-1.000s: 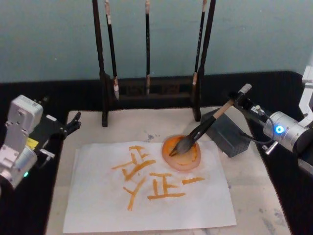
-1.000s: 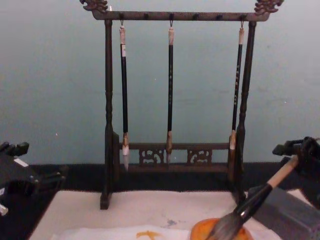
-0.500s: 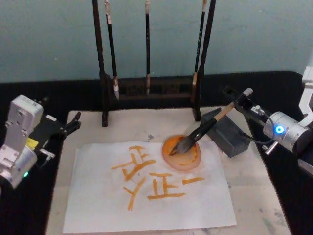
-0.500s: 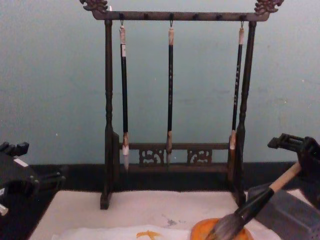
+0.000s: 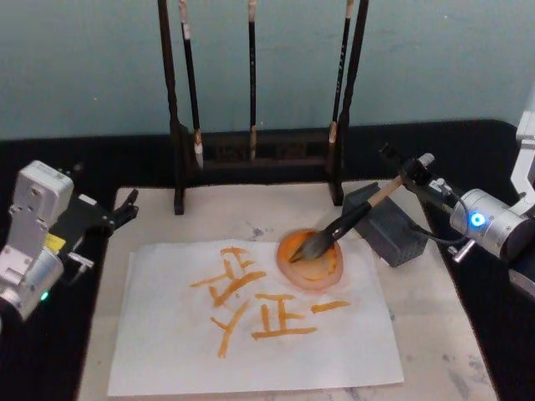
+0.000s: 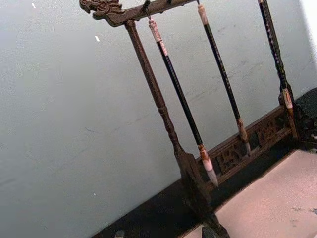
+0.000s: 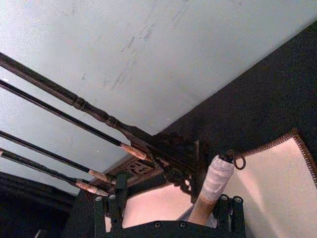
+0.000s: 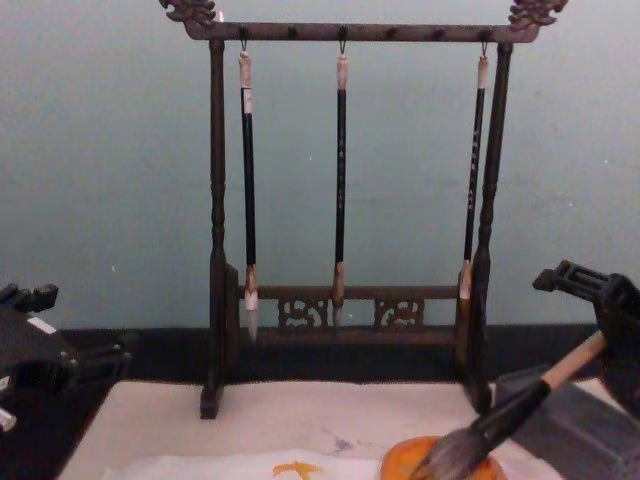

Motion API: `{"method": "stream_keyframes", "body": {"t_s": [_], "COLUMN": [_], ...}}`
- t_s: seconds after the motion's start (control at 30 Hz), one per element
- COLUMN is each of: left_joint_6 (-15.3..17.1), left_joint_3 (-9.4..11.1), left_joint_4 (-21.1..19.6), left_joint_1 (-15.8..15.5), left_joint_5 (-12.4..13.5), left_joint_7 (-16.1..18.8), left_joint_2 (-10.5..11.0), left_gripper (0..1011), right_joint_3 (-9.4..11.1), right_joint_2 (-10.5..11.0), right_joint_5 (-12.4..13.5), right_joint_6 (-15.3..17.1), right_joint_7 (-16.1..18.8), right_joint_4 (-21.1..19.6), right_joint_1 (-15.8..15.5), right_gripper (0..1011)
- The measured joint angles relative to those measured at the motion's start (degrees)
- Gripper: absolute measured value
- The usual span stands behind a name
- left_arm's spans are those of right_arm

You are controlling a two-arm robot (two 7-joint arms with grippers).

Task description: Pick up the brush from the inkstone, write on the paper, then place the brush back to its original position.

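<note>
Head view
Brush (image 5: 347, 224): lies tilted, with its grey bristles in the orange dish (image 5: 330, 271) and its handle leaning over the grey block (image 5: 393, 238).
Right gripper (image 5: 407, 163): at the top end of the handle, jaws spread with the handle end between them.
Paper (image 5: 167, 351): flat on the beige felt mat (image 5: 435, 334), marked with orange characters (image 5: 242, 292); the dish sits on its far right corner.
Left gripper (image 5: 125, 209): at the mat's left edge, well apart from the paper, fingers parted and holding nothing.
Brush rack (image 5: 177, 125): stands behind the mat on the black worktop (image 5: 468, 142).

Left wrist view
Brush rack (image 6: 158, 104): seen at a slant against the pale wall, with thin brushes (image 6: 181, 96) hanging from it.
Felt mat (image 6: 277, 198): one corner lies beside the rack's base.

Right wrist view
Brush (image 7: 210, 188): the taped handle end rises between the jaws, close to one side, with its cord loop (image 7: 238, 161) at the tip.
Right gripper (image 7: 168, 210): wide, not closed on the handle.

Chest view
Brush (image 8: 510, 410): slopes from the dish (image 8: 400, 462) up to the right.
Right gripper (image 8: 585, 300): one finger stands above the handle, apart from it.
Left gripper (image 8: 60, 330): low at the left edge, fingers apart.
</note>
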Motion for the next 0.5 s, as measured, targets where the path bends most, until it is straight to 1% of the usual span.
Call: {"method": "stream_keyframes", "body": {"t_s": [0.27,0.5], "left_joint_6": [0.0,0.0], "left_joint_3": [0.0,0.0], "left_joint_4": [0.0,0.0], "left_joint_1": [0.0,0.0], "left_joint_5": [0.0,0.0], "left_joint_7": [0.0,0.0], "left_joint_2": [0.0,0.0], "left_gripper": [1010,1010], "right_joint_3": [-0.1,-1.2], "right_joint_2": [0.0,1.1], "right_joint_5": [0.0,0.9], "right_joint_6": [0.0,-1.2], "right_joint_7": [0.0,-0.2], "right_joint_4": [0.0,0.2], "right_joint_1": [0.0,-0.2], "right_gripper": [1000,1000]}}
